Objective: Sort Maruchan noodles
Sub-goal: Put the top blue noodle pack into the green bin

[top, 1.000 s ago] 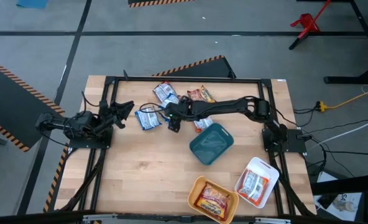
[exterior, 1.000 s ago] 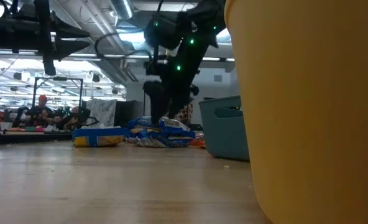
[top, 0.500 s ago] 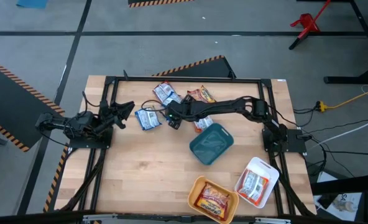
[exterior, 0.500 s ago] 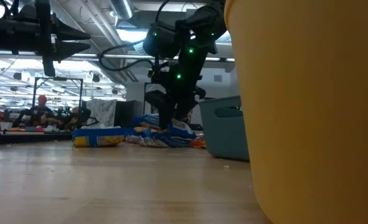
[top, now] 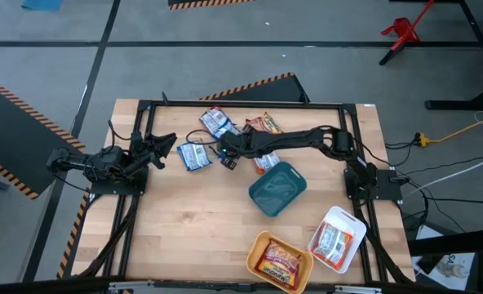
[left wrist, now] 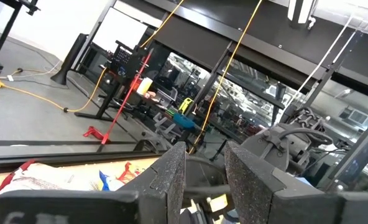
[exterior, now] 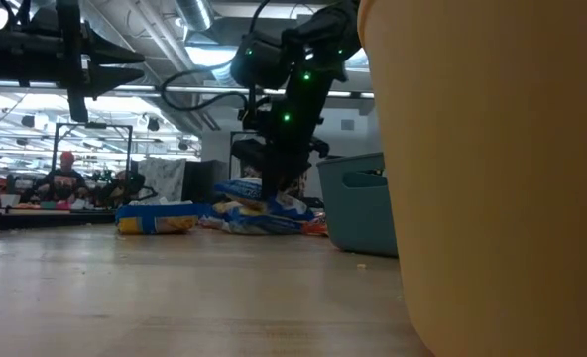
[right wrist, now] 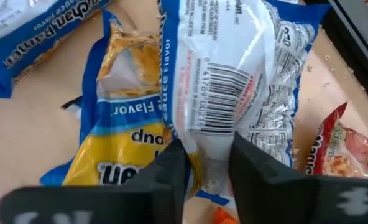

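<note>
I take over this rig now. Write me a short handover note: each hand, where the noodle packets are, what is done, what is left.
Right hand: over the pile at the far middle of the table, shut on a blue-and-white packet.
Left hand: waiting at the table's left side, holding nothing.
Packets: loose blue ones and a red one lie at the far middle; one blue packet lies apart, toward the left arm.
Done: one packet in the orange tray, one in the white tray.
Left: the teal tray is empty; the pile is unsorted.
</note>
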Controlling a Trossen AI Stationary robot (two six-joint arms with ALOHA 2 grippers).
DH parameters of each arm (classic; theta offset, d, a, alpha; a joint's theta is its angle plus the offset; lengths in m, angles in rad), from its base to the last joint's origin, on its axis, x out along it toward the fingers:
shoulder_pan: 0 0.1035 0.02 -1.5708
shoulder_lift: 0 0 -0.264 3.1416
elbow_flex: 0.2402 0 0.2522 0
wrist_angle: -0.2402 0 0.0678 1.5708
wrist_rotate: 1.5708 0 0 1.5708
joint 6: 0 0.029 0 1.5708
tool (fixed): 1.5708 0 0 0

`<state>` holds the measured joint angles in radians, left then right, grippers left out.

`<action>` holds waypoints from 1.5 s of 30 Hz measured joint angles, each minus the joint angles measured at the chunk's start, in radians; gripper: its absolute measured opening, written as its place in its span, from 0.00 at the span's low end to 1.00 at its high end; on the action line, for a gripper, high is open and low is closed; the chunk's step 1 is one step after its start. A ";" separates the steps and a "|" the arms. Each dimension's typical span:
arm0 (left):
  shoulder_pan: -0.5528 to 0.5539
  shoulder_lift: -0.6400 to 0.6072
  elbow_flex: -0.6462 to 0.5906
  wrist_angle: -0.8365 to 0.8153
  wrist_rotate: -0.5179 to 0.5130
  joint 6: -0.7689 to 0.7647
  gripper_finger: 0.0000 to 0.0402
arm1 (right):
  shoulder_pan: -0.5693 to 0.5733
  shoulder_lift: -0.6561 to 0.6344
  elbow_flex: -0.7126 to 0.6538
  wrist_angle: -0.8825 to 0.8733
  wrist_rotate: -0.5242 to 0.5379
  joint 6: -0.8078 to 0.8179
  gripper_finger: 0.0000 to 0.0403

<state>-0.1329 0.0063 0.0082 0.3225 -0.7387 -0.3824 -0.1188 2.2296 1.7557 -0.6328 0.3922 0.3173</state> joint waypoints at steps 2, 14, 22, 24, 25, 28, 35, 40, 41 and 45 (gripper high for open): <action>0.000 0.000 0.000 0.000 0.000 0.000 0.27 | 0.000 -0.013 -0.002 -0.006 -0.021 0.011 0.16; 0.000 0.000 0.000 0.000 0.000 0.000 0.27 | 0.000 -0.103 -0.004 -0.026 -0.178 0.072 0.00; 0.000 0.000 0.000 0.000 0.000 0.000 0.27 | 0.002 -0.203 -0.004 -0.063 -0.248 0.076 0.00; 0.000 0.000 0.000 0.000 0.000 0.001 0.27 | 0.002 -0.232 -0.004 -0.083 -0.262 0.075 0.00; 0.000 0.000 0.000 0.000 0.000 0.001 0.27 | 0.003 -0.246 -0.004 -0.090 -0.264 0.075 0.00; 0.000 0.000 0.000 0.000 0.000 0.001 0.27 | 0.010 -0.267 -0.002 -0.082 -0.272 0.046 0.00; 0.000 0.000 0.000 0.000 -0.007 0.001 0.27 | 0.015 -0.208 -0.004 -0.107 -0.384 0.025 0.19; 0.000 0.000 0.000 -0.021 -0.007 0.001 0.27 | 0.030 -0.141 -0.002 -0.055 -0.432 0.034 0.53; 0.000 0.000 0.000 -0.028 -0.007 0.000 0.27 | 0.035 -0.127 -0.002 -0.053 -0.405 0.046 0.59; 0.000 0.000 0.000 -0.047 -0.006 0.000 0.27 | 0.056 -0.086 -0.004 -0.084 -0.254 0.080 0.76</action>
<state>-0.1333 0.0067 0.0082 0.2754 -0.7443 -0.3829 -0.0628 2.1437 1.7519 -0.7170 0.1382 0.3971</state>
